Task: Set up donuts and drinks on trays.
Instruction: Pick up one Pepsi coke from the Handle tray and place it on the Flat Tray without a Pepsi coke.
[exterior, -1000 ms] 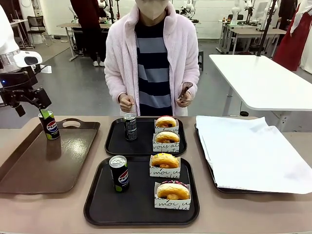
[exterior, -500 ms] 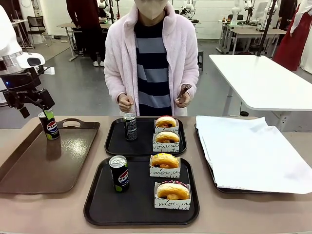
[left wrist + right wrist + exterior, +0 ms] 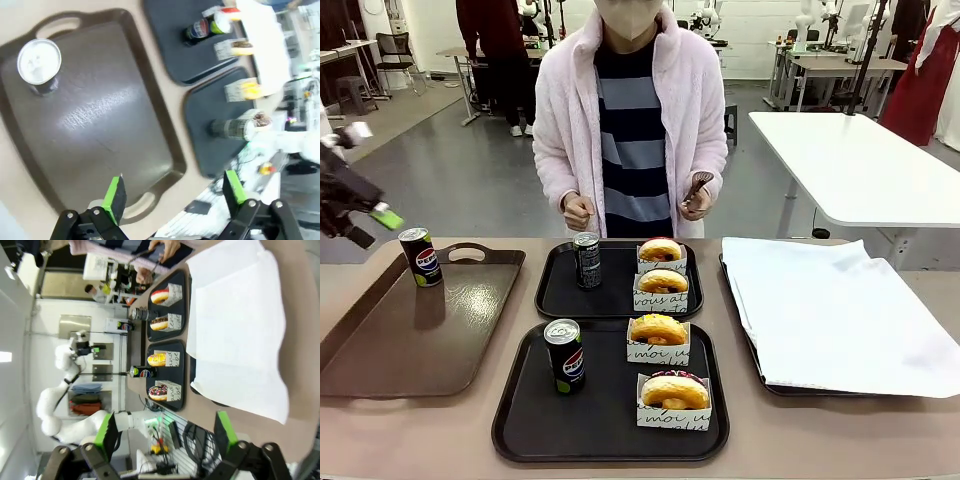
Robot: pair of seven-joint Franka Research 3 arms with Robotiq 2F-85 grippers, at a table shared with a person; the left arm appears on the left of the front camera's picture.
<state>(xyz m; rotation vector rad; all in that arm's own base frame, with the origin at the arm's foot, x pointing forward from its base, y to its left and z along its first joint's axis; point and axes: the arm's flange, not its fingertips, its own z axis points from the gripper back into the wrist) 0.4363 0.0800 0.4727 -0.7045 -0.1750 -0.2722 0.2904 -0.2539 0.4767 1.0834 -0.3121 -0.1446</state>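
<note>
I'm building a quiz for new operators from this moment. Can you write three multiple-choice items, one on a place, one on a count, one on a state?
1. Where does the lone can stand?
A. On the brown tray, at its far end near a handle cut-out
B. On the white paper
C. On the bare table

2. How many sleeved donuts sit on the two black trays together?
A. Two
B. Four
C. Six

3. How does the left gripper stand?
A. Shut on a can
B. Open, holding nothing
C. Shut on a donut

Answers:
1. A: the front view shows it on the brown tray's far end.
2. B: the far black tray and the near black tray carry two each.
3. B: the left wrist view shows its green pads wide apart above the brown tray with nothing between them.
</note>
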